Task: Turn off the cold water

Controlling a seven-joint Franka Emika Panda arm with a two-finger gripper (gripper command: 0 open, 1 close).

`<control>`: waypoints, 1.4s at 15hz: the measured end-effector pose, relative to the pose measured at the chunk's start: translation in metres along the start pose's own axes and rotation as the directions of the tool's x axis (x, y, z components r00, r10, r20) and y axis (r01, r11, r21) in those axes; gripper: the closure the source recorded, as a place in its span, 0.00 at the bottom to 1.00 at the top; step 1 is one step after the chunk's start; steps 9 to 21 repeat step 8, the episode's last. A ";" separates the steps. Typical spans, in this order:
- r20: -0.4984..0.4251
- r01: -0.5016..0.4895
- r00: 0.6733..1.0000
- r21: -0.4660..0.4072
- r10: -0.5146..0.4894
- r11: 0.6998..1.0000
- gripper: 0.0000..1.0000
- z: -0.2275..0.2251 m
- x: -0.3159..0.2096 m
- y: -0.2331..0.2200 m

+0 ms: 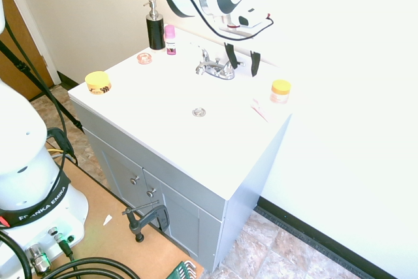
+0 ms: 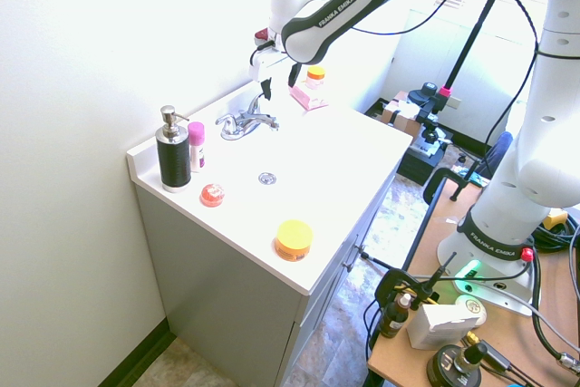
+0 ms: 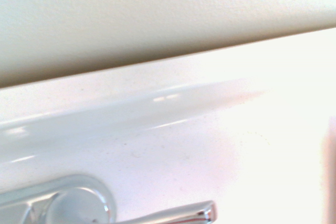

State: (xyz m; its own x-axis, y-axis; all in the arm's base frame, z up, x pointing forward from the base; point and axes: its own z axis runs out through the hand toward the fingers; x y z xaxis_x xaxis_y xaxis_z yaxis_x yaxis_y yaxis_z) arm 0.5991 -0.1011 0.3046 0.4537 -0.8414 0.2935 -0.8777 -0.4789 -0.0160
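Presently, the gripper [image 1: 243, 61] is open, its two fingers well apart with nothing between them, near the right-hand end of the faucet [image 1: 219, 73]. The cold-water lever [image 3: 181, 214] is the chrome handle to the right of the spout [image 2: 265, 120]. Good execution would align the finger gap across the lever, descend clear of the hub [image 3: 79, 209], then close lightly or press near the free end and sweep an arc about the hub; a straight pull could slip. The lever's long axis runs nearly parallel to the back wall, its free end pointing outward, away from the spout.
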 end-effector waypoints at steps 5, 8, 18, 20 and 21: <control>0.148 0.028 0.988 0.036 -0.033 0.999 0.00 -0.046 -0.046 0.019; 0.226 0.041 0.973 0.061 -0.054 0.997 0.00 -0.091 -0.068 0.046; 0.226 0.041 0.973 0.061 -0.054 0.997 0.00 -0.091 -0.068 0.046; 0.226 0.041 0.973 0.061 -0.054 0.997 0.00 -0.091 -0.068 0.046; 0.226 0.041 0.973 0.061 -0.054 0.997 0.00 -0.091 -0.068 0.046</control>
